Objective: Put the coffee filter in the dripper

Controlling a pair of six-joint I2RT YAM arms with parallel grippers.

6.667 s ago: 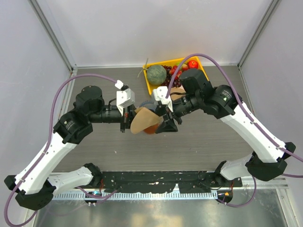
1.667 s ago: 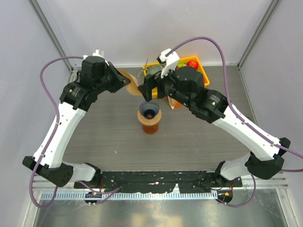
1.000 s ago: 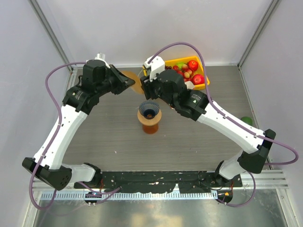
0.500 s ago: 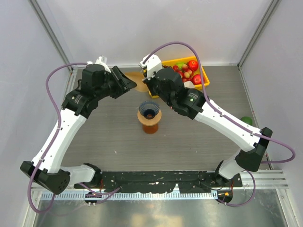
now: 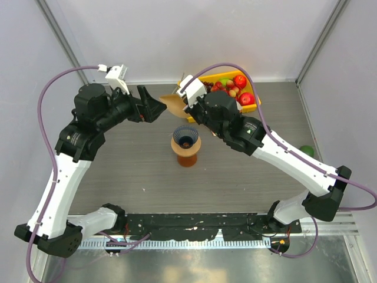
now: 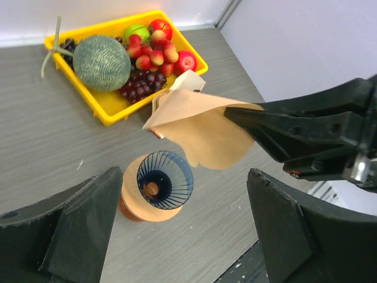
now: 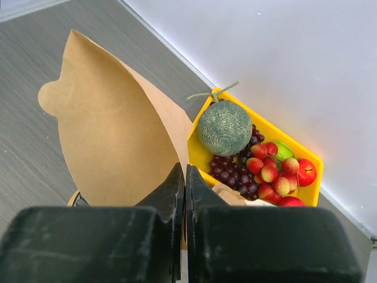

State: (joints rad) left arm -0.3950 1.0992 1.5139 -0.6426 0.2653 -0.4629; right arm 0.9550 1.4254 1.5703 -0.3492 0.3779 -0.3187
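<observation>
Pinched by one edge in the right gripper (image 7: 184, 177), jaws pressed together on the paper: the tan coffee filter (image 7: 112, 135), aloft and mostly flattened, hanging at about 11 o'clock of the dripper (image 5: 187, 137) in the top view and not touching it. Blue ribbed dripper seated mouth-up on the orange-brown ring stand (image 5: 187, 158), nothing inside it. Left gripper (image 5: 156, 106) at 10 o'clock of the dripper, jaws wide apart and holding nothing, the paper just beyond its fingertips. Yellow fruit tray (image 6: 109, 115) with a melon (image 6: 101, 62) at 1 o'clock, close behind the filter. Judged unfinished: paper yet to be brought over the blue cone and lowered in. Likely trouble from here: a filter going down flat rather than opened, bridging the rim or folding over instead of lining the ribs; a one-edge hold on thin paper, apt to flop or swing off line; a low pass clipping the light cone and tipping it off its stand
</observation>
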